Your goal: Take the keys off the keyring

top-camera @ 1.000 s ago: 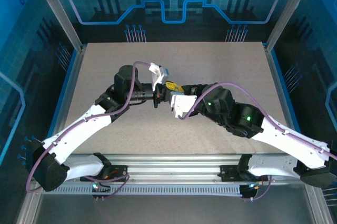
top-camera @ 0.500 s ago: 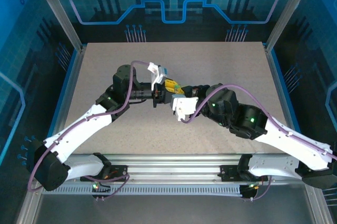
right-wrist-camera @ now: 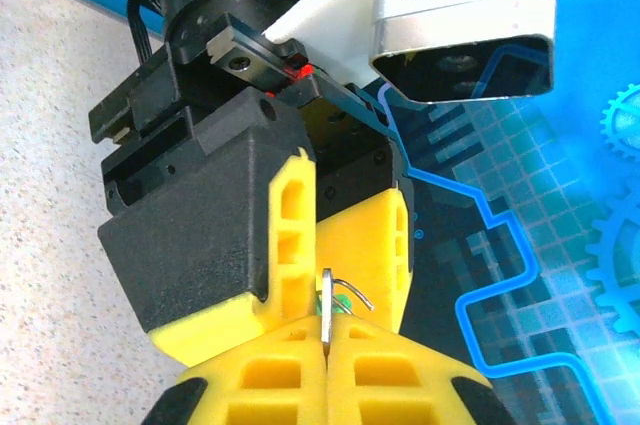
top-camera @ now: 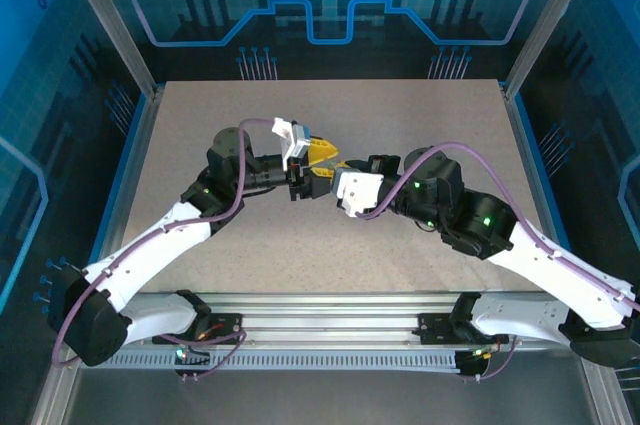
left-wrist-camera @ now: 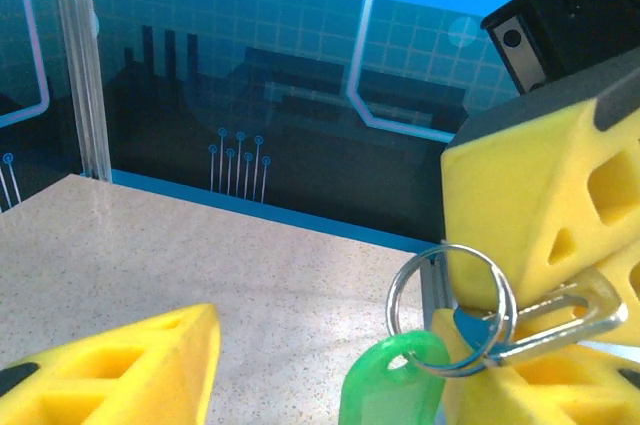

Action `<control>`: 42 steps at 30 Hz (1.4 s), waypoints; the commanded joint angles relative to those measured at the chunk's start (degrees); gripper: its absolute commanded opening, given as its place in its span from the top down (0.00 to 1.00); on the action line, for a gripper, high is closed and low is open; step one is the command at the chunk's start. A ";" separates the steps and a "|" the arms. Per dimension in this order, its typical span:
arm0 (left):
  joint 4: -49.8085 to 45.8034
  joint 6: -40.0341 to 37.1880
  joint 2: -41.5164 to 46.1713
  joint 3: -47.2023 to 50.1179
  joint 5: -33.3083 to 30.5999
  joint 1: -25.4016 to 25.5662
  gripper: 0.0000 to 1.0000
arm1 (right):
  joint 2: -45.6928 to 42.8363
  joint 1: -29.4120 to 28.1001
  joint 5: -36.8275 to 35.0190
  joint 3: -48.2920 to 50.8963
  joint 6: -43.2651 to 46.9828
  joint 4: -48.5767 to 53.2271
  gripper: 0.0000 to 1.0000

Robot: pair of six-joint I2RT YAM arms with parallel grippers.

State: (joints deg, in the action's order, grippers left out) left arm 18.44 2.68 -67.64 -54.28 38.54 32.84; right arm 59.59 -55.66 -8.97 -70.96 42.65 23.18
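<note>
The silver keyring (left-wrist-camera: 452,310) hangs in the air above the table, with a green tag (left-wrist-camera: 390,387) dangling from it. A silver key (left-wrist-camera: 563,313) is threaded on the ring. My right gripper (right-wrist-camera: 327,330) is shut on that key, whose blade edge (right-wrist-camera: 326,297) sticks up between its yellow fingers (right-wrist-camera: 395,370). My left gripper (top-camera: 313,167) faces the right gripper (top-camera: 338,183) nose to nose. It is open, one yellow finger (left-wrist-camera: 130,365) well to the left of the ring, and it grips nothing.
The speckled beige table (top-camera: 420,115) spreads wide on every side of the two wrists. Blue panel walls and aluminium posts (top-camera: 110,25) enclose it. A metal rail (top-camera: 330,305) runs along the near edge by the arm bases.
My left jaws have gone from shut to open. Both wrists have risen slightly. The right gripper has stayed shut.
</note>
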 commanded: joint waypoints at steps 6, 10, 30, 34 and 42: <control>5.38 -2.55 3.78 1.31 0.63 2.79 0.32 | 1.84 2.88 9.12 0.64 -6.50 -2.12 1.00; 4.85 -3.04 4.92 2.16 0.29 2.81 0.29 | 1.36 5.08 11.09 0.98 -8.85 -3.36 1.00; 0.40 -2.74 9.98 5.33 -10.92 1.86 0.12 | -2.93 17.37 24.97 4.86 -21.66 -13.69 1.00; -0.47 -0.67 11.62 5.56 -14.71 -0.13 0.11 | -4.22 20.91 30.89 7.05 -26.00 -19.02 1.00; -2.43 14.18 10.72 1.44 -14.63 -9.09 0.17 | -1.27 29.48 50.87 6.65 -37.14 -28.02 1.00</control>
State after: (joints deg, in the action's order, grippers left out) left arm 16.73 8.38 -56.36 -49.67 23.77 27.14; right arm 56.73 -29.04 29.76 -63.99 12.71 2.46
